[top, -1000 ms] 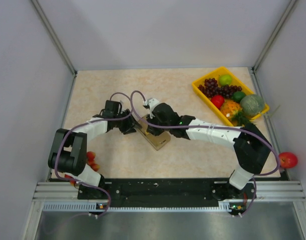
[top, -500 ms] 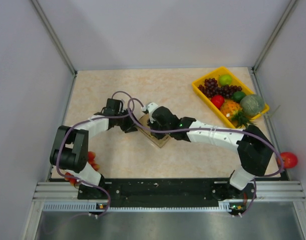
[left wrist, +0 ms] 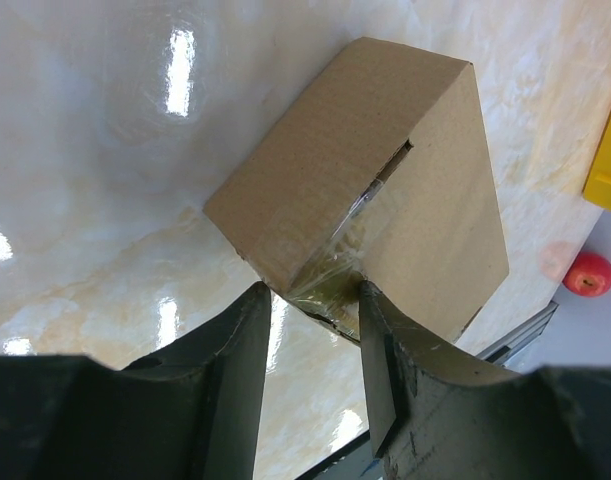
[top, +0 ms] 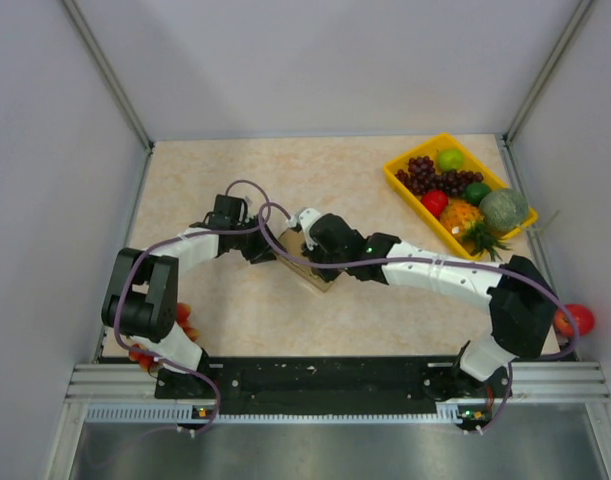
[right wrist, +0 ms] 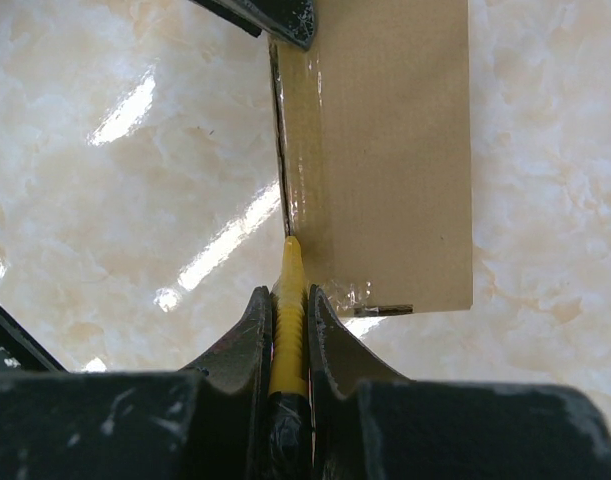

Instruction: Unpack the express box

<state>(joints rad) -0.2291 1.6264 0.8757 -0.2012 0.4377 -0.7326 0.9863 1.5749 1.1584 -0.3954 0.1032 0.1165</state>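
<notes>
Express box (top: 307, 262) sits mid-counter (top: 385, 320). Right gripper (right wrist: 288, 300), clamped on a yellow cutter (right wrist: 289, 320), has slid right along the taped seam. Left gripper (left wrist: 310, 310) narrows onto the box's corner, half-closed. Tape slitting underway; box not opened.

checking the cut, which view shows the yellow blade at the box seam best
The right wrist view: the yellow blade meets the taped seam of the express box. The left wrist view shows only the box; from the top view the arms hide it.
</notes>
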